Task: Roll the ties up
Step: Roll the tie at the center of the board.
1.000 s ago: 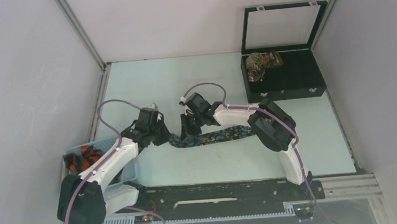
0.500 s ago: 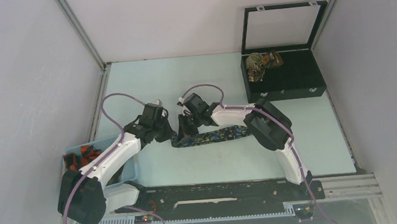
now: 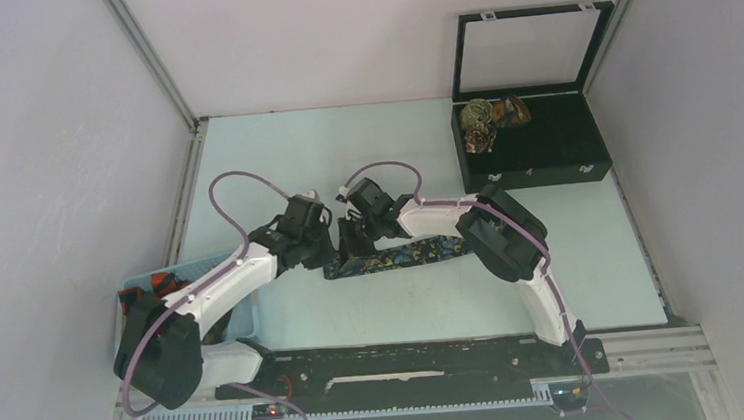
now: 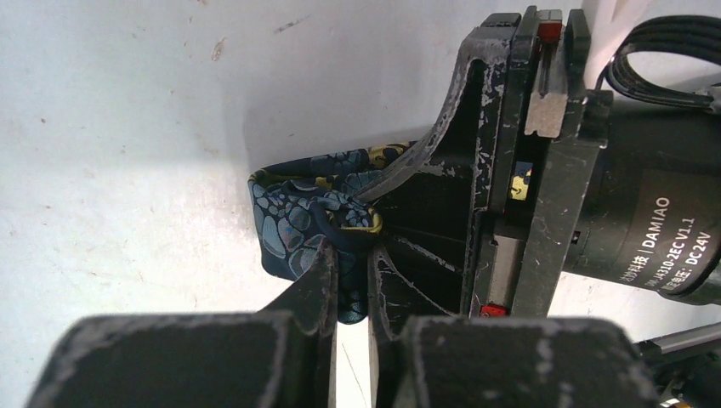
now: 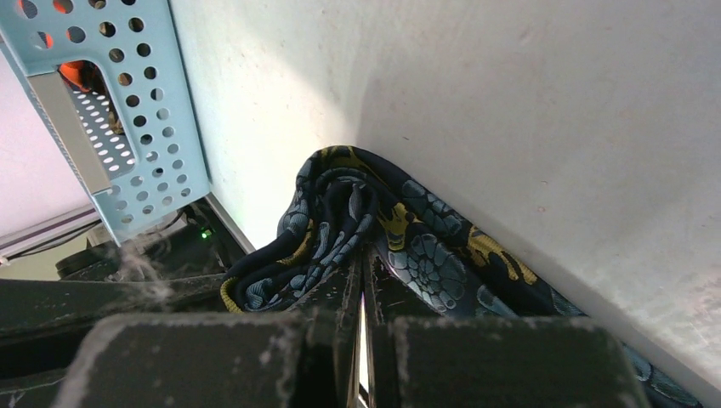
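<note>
The folded end of the navy tie (image 4: 289, 223) is pinched between the nearly closed fingers of the left gripper (image 4: 349, 274), and the fabric is bunched into a small loop just ahead of its tips. The right gripper (image 5: 361, 274) is pressed shut on the same bunched end from the opposite side, with folds of the tie gathered right at its fingertips. The two grippers are set almost tip to tip. Behind the right gripper, the rest of the tie is laid flat on the table (image 3: 274, 158) and trails back beneath that arm. A blue perforated basket (image 5: 127, 110) is seen beyond the right gripper's tips, behind the left gripper, and orange-red ties (image 3: 160, 281) are held in it. Well apart from both grippers, off to the right gripper's far side, a black box (image 3: 536, 174) is stood with its lid raised. Rolled ties (image 3: 482, 123) are placed in the end of the box nearer the grippers.
</note>
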You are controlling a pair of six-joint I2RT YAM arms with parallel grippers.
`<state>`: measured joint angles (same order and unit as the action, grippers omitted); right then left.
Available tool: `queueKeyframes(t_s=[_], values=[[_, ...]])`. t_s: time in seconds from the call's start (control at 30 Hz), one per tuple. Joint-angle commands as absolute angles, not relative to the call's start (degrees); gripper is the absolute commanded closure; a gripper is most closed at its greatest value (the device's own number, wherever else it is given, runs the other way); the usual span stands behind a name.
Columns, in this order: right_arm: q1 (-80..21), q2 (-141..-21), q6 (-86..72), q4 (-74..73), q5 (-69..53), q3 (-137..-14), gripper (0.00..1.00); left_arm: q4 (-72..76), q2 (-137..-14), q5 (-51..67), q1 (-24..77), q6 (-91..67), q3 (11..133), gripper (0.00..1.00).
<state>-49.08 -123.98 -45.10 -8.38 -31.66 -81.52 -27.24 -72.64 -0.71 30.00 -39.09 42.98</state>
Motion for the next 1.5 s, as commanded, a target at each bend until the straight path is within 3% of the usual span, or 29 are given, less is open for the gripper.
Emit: queueKeyframes(t_s=[0.0,1.0,1.33,1.47], values=[[-48.8,-122.2,-46.1,-4.8,-33.0,-81.1,0.98,-25.4,-73.8,0.2,31.3,-40.5,45.1,1.00],[-45.6,-110.0,-38.1,-13.5,-27.1,-74.4,0.95,-22.8,-78.9,0.2,33.1,-39.9,45.8,1.00],[-43.4,-103.8,-33.9,-18.1,-23.9,-72.5,0.92,-18.7,-79.8,1.7,33.6,-40.1,44.1,0.87],[-43.0,-103.7,-33.5,-18.8,-23.6,-72.4,0.92,-16.0,-80.0,3.1,33.6,-40.2,43.1,0.75]])
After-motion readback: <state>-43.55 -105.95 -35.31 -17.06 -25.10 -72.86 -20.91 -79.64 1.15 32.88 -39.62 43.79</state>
